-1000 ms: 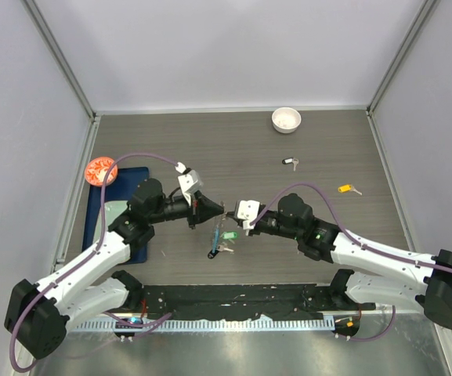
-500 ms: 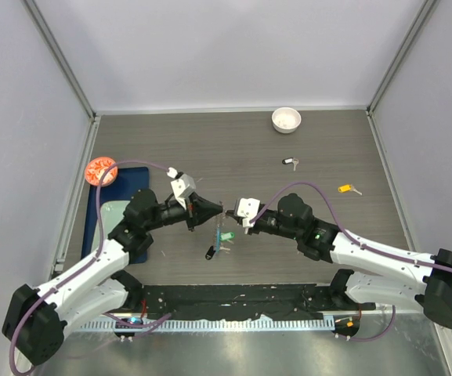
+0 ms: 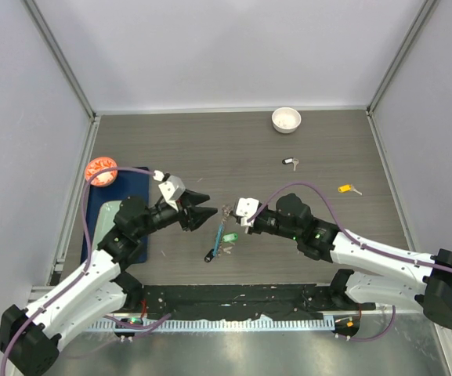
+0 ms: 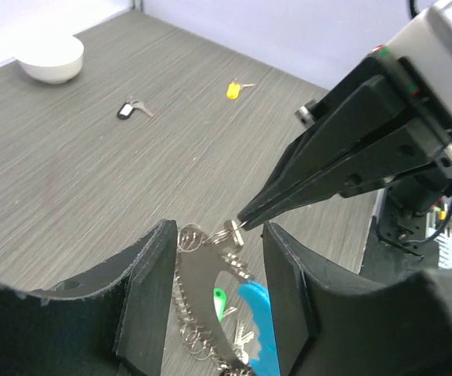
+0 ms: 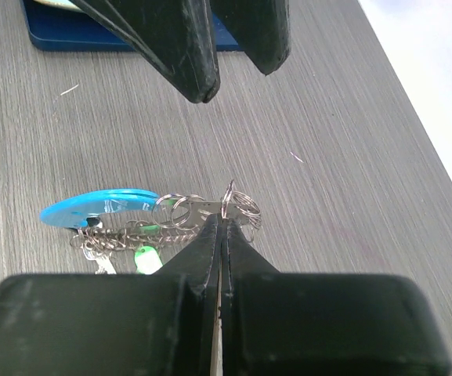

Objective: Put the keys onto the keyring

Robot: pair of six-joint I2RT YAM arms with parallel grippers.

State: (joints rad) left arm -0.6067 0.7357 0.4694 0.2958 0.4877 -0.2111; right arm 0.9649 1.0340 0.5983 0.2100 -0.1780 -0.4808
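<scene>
The keyring (image 3: pixel 219 233), a chain of silver links with a blue plastic segment (image 5: pixel 96 205), hangs from my right gripper (image 3: pixel 228 211). That gripper (image 5: pixel 222 223) is shut on a small ring at the keyring's top end. A green-tagged key (image 5: pixel 143 257) and a plain silver key (image 4: pixel 247 342) hang on the keyring (image 4: pixel 202 274). My left gripper (image 3: pixel 207 212) stands open just left of the keyring, touching nothing. In its wrist view its fingers (image 4: pixel 143 290) flank the keyring without contact. Two keys lie loose on the table: a black-tagged key (image 3: pixel 290 162) and a yellow-tagged key (image 3: pixel 349 189).
A white bowl (image 3: pixel 286 119) sits at the back of the table. A blue mat (image 3: pixel 92 215) lies at the left under the left arm, with an orange-red round object (image 3: pixel 100 169) at its far corner. Grey walls enclose the table on three sides.
My left gripper has opened, let go of the keyring's top end and drawn back to the left. The right gripper has kept its hold in the same place.
</scene>
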